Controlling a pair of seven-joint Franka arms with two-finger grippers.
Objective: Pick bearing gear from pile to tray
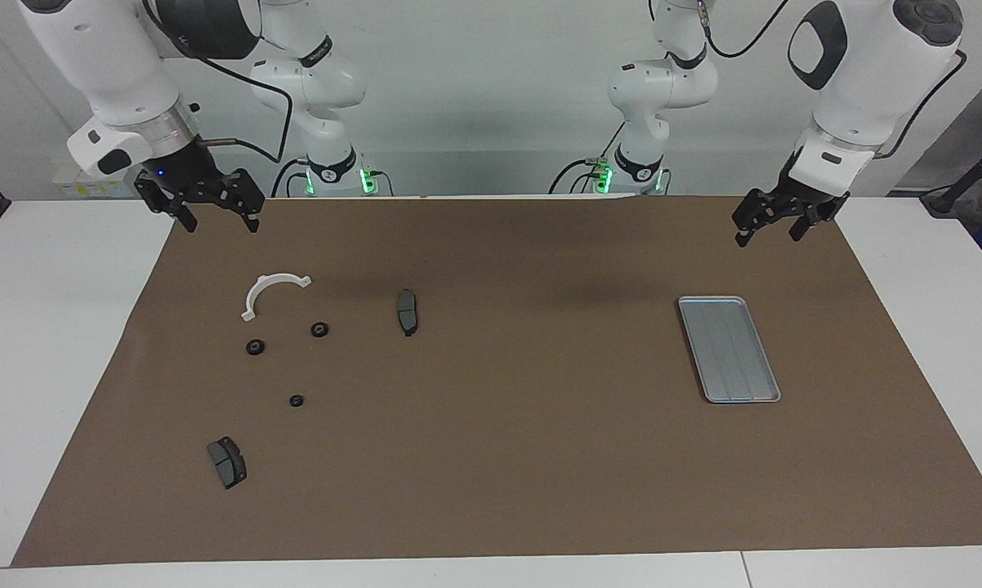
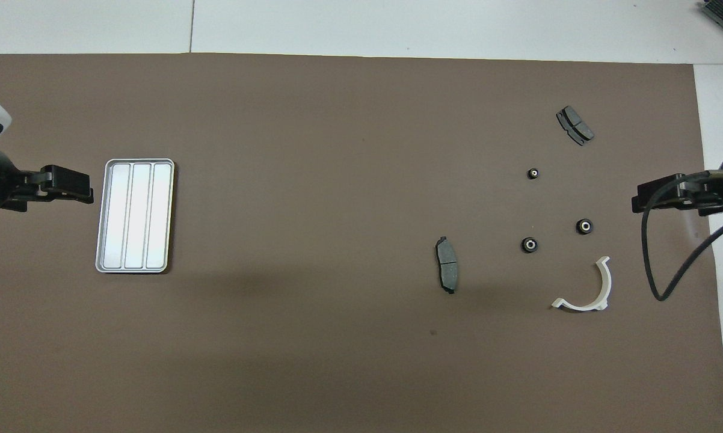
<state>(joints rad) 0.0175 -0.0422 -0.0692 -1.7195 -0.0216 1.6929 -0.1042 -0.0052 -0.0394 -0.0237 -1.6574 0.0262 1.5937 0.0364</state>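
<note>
With both the right gripper and the left gripper spread wide, holding nothing, we judge the right could seize the white bracket instead of the small black rings lying well apart from the tray.

Bright even light from above, soft arm shadows on mat, sharp focus

The pile and the tray lie well apart at the table's two ends.

White table, brown mat — plain pale wall
</note>
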